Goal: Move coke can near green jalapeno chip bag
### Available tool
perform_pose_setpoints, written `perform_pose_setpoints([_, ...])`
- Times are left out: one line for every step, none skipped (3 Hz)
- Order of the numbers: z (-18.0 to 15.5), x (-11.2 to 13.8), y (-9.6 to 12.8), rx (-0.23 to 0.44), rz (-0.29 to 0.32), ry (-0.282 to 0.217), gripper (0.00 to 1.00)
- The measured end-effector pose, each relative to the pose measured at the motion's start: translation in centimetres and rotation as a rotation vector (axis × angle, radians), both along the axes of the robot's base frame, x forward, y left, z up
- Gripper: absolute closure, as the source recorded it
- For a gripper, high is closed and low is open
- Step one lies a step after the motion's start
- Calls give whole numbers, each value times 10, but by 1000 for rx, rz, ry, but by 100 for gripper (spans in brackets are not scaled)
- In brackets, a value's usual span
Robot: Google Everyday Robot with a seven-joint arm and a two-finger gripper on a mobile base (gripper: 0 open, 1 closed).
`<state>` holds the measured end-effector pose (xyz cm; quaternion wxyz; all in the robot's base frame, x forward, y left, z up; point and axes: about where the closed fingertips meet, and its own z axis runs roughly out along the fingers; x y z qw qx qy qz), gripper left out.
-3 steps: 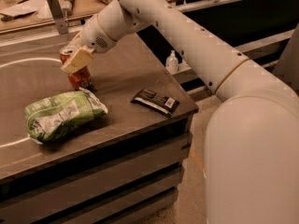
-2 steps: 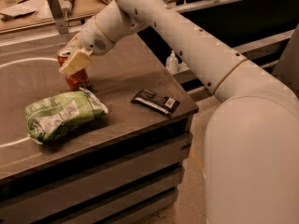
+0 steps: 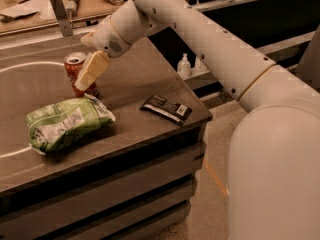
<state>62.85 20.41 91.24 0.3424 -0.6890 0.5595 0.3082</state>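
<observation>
The coke can (image 3: pixel 75 68) stands upright on the grey table (image 3: pixel 125 79), just behind the right end of the green jalapeno chip bag (image 3: pixel 65 124). The bag lies flat near the table's front edge. My gripper (image 3: pixel 86 76) reaches down from the right and straddles the can. Its cream near finger (image 3: pixel 91 70) crosses in front of the can's right side, and the far finger shows above and behind the can. The jaws look opened around the can, which rests on the table.
A flat black wrapper (image 3: pixel 165 108) with a white barcode patch lies near the table's right front corner. My arm (image 3: pixel 200 34) spans the table's right side. A wooden bench (image 3: pixel 35 9) with clutter stands behind. A small bottle (image 3: pixel 184 66) sits on a shelf to the right.
The near finger has shifted down and to the right, away from the can's top. The can stays standing in the same spot by the bag.
</observation>
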Motion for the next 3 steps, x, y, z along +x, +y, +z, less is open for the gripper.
perform_pose_setpoints([5,20,-60,40,-121,-11,0])
perform_pose_setpoints([6,29,-117,39,-226,-19,0])
perform_pose_setpoints([6,31,-133,39,-252,-19,0])
